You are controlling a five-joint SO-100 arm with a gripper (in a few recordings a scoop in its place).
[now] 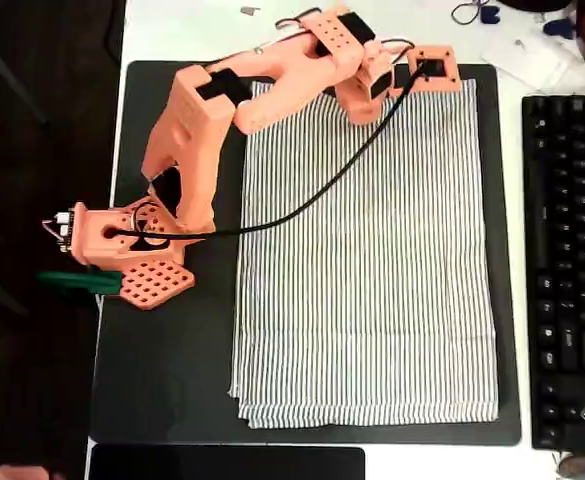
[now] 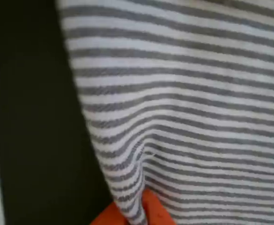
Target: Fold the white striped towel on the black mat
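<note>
My gripper (image 1: 364, 100) at the white striped towel's (image 1: 367, 260) far edge in the overhead view, towel spread flat on the black mat (image 1: 162, 370), wrist view: cloth bunched over an orange fingertip (image 2: 151, 211), grip state undeterminable, keyboard (image 1: 570, 260) right of mat.

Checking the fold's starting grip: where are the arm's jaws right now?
In the overhead view the gripper sits at the top edge of the white striped towel, near the black mat's far side, left of the keyboard.
</note>
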